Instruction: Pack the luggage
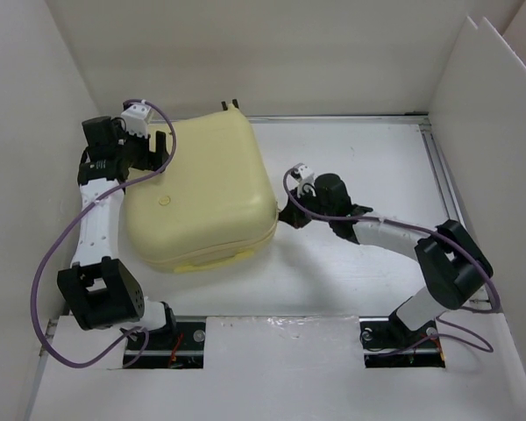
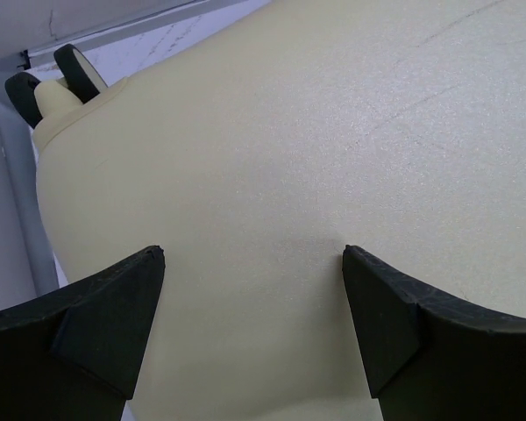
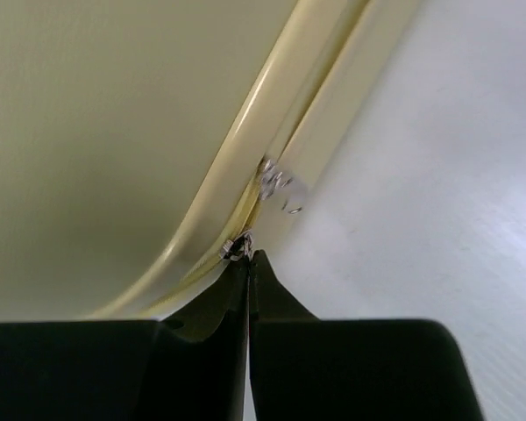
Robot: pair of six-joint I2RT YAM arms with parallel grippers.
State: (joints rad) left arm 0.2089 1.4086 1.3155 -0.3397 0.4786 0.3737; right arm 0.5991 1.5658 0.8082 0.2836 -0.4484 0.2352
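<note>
Pale yellow luggage (image 1: 202, 189), one, on the table (image 1: 351, 158), two wheels (image 2: 79, 70) showing. My left claw (image 2: 252, 256) gapes over its shell; my right claw (image 3: 248, 260) clamps one zipper pull (image 3: 237, 247).

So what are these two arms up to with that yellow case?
The lid of the pale yellow suitcase is down. The left gripper is open, fingers spread over the lid, seemingly steadying it. The right gripper is shut on a small metal zipper pull at the seam.

Closed luggage (image 1: 202, 189) on table (image 1: 351, 158); left pincer (image 1: 162, 146) at left side, right pincer (image 1: 285, 213) right.
</note>
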